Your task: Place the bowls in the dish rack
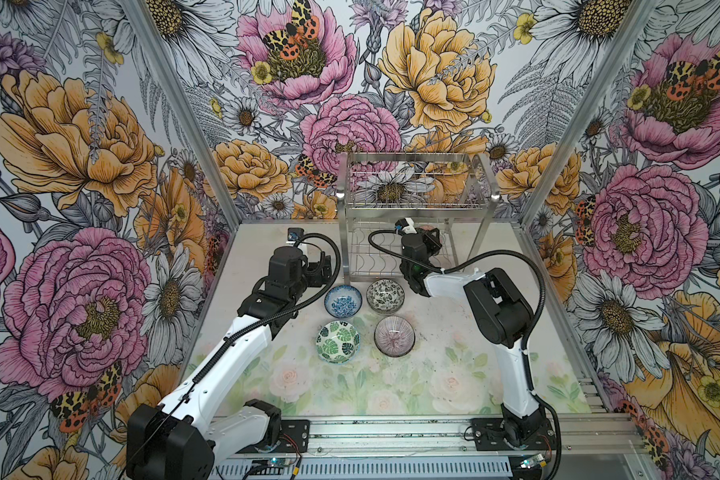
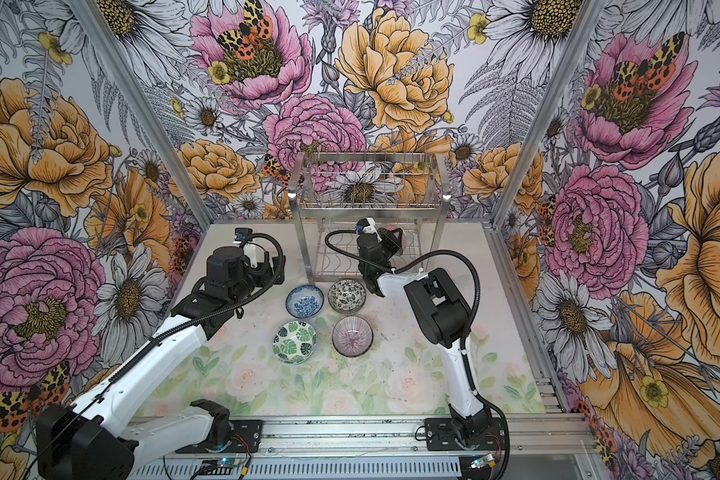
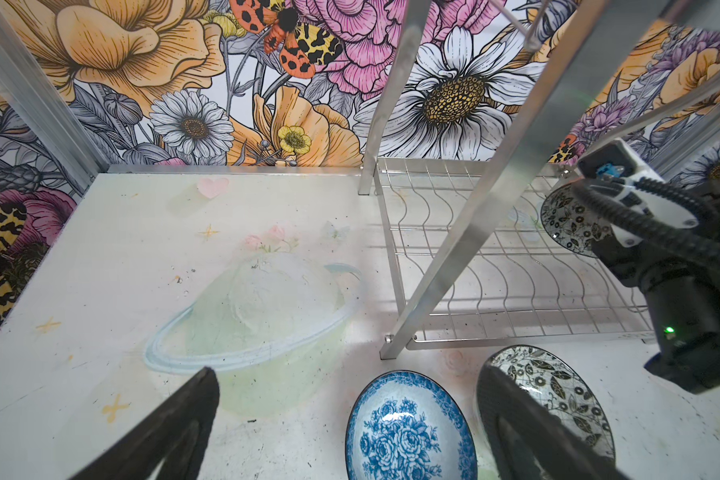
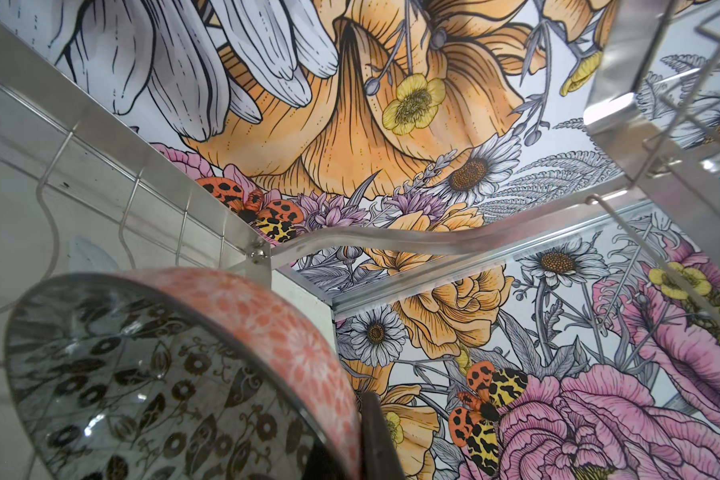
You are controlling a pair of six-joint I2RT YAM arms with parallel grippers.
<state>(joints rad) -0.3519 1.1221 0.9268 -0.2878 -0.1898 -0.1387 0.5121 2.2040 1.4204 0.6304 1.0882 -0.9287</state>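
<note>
Jaws on the right gripper [image 2: 389,239] are clamped on the rim of a pink-backed floral bowl [image 4: 163,374]. It's tipped on edge inside the lower shelf of the dish rack [image 1: 412,209]. The left gripper [image 3: 346,369] gapes wide and empty near the blue bowl [image 1: 343,301] (three other bowls [image 1: 385,296] wait beside it on the table [image 1: 454,365]). Looks like the placing step. Next, I'd say, seat the bowl between the wavy wires [image 1: 375,259] before letting go.

The table [image 1: 433,386] bears the dish rack [image 1: 412,209] and four bowls [image 1: 343,301] before it.
</note>
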